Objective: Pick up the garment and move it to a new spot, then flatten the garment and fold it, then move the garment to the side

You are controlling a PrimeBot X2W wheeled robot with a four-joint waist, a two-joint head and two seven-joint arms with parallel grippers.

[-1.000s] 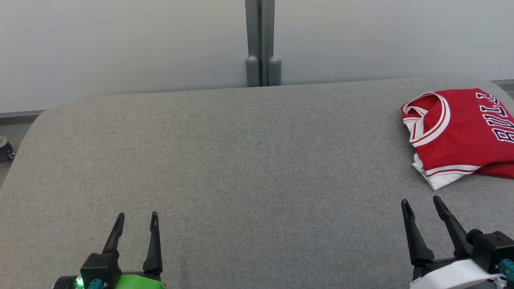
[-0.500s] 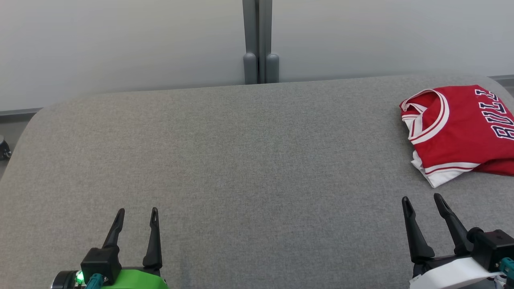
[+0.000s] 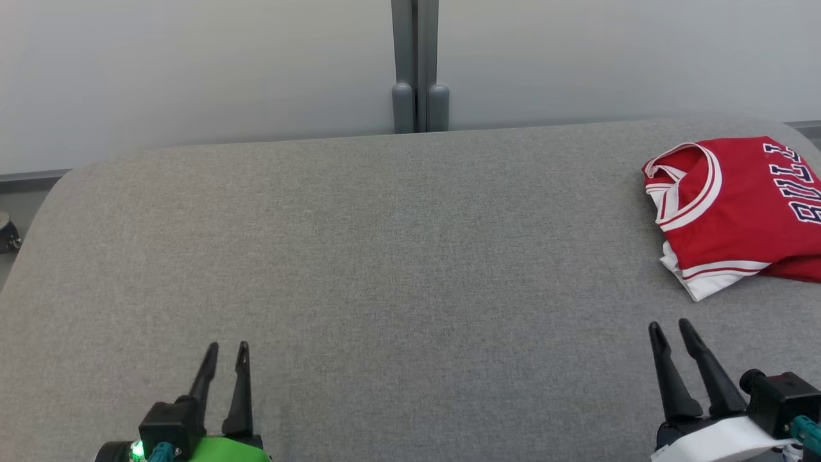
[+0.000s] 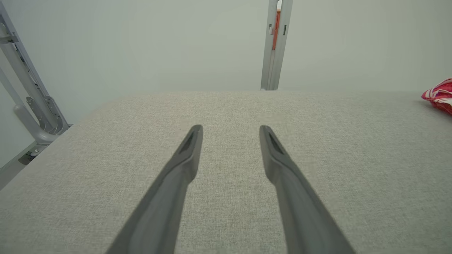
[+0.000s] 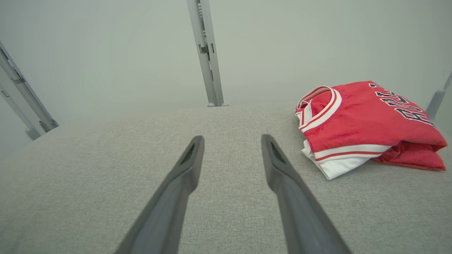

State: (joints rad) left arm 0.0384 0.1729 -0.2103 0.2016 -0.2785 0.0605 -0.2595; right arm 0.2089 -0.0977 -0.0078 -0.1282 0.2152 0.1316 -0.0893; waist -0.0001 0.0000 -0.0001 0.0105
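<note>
Best reached with right claw (image 3: 669,325), parted and empty: folded red-and-white jersey garment (image 3: 737,212) ahead and rightward, at far right corner of grey fabric desk (image 3: 385,256). Well apart from left claw (image 3: 227,346), parted too.

grey fabric table (image 3: 410,256), pale wall (image 3: 192,70)

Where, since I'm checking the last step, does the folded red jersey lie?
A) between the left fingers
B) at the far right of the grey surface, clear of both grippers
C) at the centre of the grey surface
B: the red jersey lies folded at the far right of the grey surface, beyond the right gripper.
</note>
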